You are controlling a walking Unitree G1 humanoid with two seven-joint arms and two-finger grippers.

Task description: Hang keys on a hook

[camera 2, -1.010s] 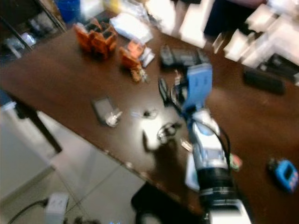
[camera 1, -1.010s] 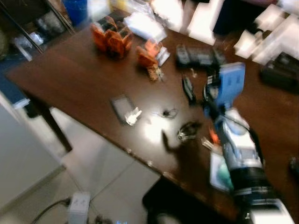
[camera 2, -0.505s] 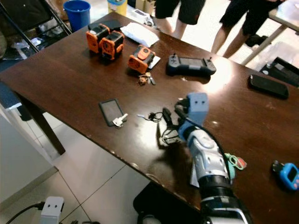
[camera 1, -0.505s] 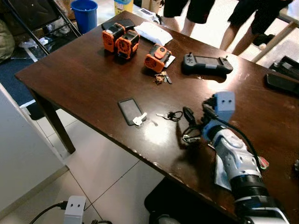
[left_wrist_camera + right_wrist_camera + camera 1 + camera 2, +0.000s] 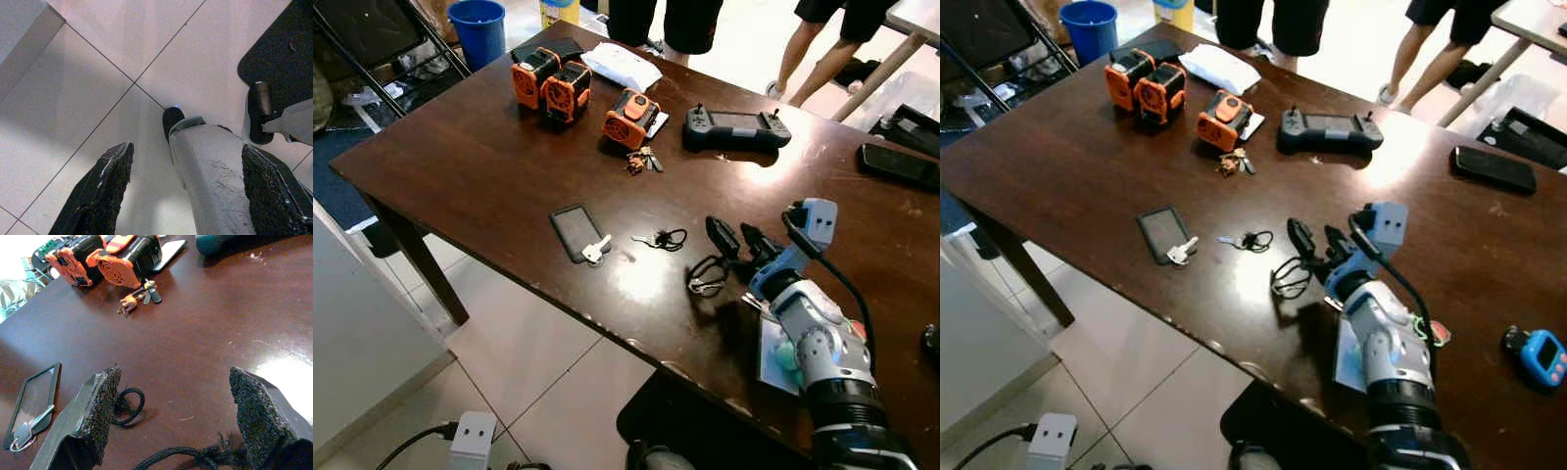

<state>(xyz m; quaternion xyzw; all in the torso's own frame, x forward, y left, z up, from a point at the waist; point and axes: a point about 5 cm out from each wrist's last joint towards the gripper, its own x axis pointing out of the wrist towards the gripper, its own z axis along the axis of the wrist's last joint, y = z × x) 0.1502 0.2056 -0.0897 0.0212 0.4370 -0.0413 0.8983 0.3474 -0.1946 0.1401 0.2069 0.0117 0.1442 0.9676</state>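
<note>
Right gripper [image 5: 741,239] low over brown table [image 5: 470,157], fingers spread wide, grasping nothing; black cord loop [image 5: 705,275] on tabletop just below fingertips. Left gripper [image 5: 186,196] idle above tiled floor, fingers apart, empty. Keys: bunch [image 5: 642,160] beside orange case [image 5: 629,117], well apart from right gripper; single key [image 5: 595,251] lying on dark card holder [image 5: 572,228]. Hook unidentified. Judged progress: early; pickup, carry and hanging all remaining.
</note>
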